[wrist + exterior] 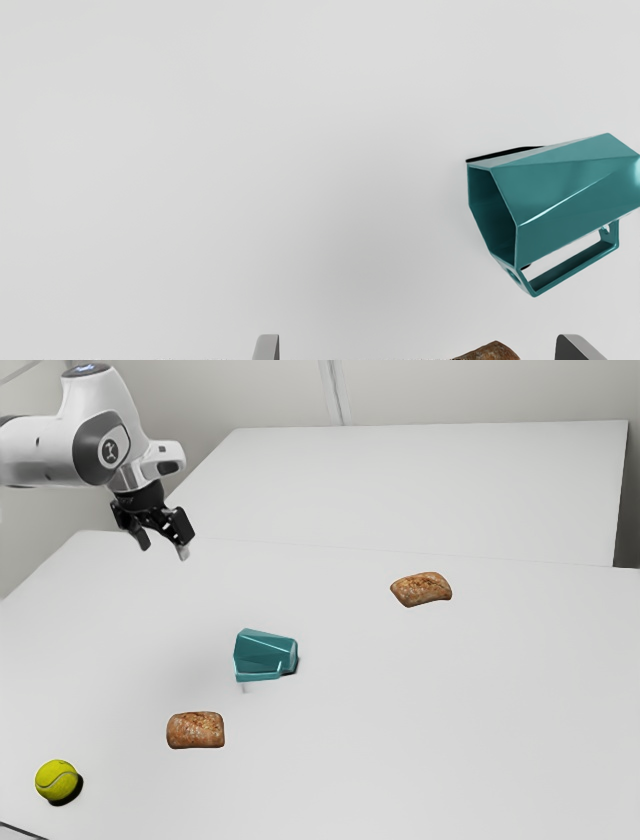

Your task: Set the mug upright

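White table (450, 740), pale wall (480, 390), sideways mug (262, 650)

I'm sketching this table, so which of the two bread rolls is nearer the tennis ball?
The roll at the exterior view's lower left; the other roll lies beyond the mug from the ball.

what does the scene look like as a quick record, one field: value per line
mug: teal, faceted, lying on its side on the white table
mug opening: toward the exterior view's left
mug handle: on the side toward the nearer bread roll
other bread roll: past the mug, toward the exterior view's right
ball: yellow-green tennis ball, at the exterior view's lower left
claw: open, raised above the table, holding nothing
task status: mug not upright
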